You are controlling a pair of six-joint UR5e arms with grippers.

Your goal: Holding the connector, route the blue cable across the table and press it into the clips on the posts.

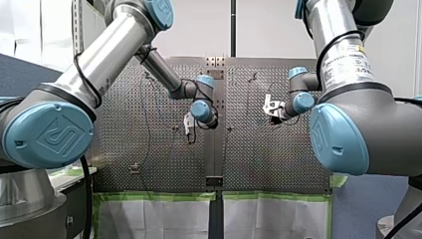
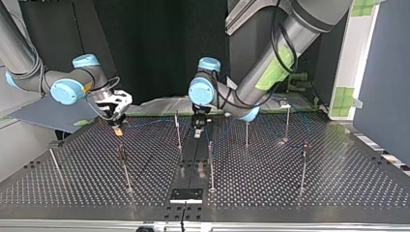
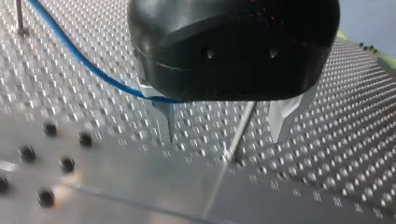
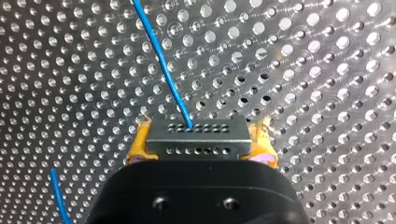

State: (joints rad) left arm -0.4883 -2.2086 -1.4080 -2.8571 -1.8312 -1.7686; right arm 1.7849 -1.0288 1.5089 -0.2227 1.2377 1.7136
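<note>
Our left arm (image 2: 290, 34) comes in at the upper right of the top view and bends down toward the middle of the picture, so that the black left gripper (image 3: 225, 136) points at the perforated metal table (image 2: 338, 174); its two metal fingers (image 3: 284, 116) stand apart and clamp nothing; a thin metal post (image 3: 240, 128) rises between them, touching neither; the thin blue cable (image 3: 79, 56) runs in from beside the gripper and meets one finger just under the black body. Our right arm (image 2: 19, 58) enters at the upper left of the top view and holds the right gripper (image 4: 198, 140) low over the left half of the table; its yellow pads (image 4: 137, 145) are closed on the small grey metal connector with rows of holes (image 4: 196, 135); the blue cable leaves the connector's face and runs ahead of the gripper over the perforations, and another stretch of it shows beside the gripper's body. In the top view the cable is a faint blue line along the far side of the table, between the two grippers; more slim posts (image 2: 303, 164) stand upright across the table, well apart from one another; a small black plate (image 2: 186, 195) lies at the lower centre; in the front view strips of green tape (image 1: 149, 196) edge the bottom of the table.
</note>
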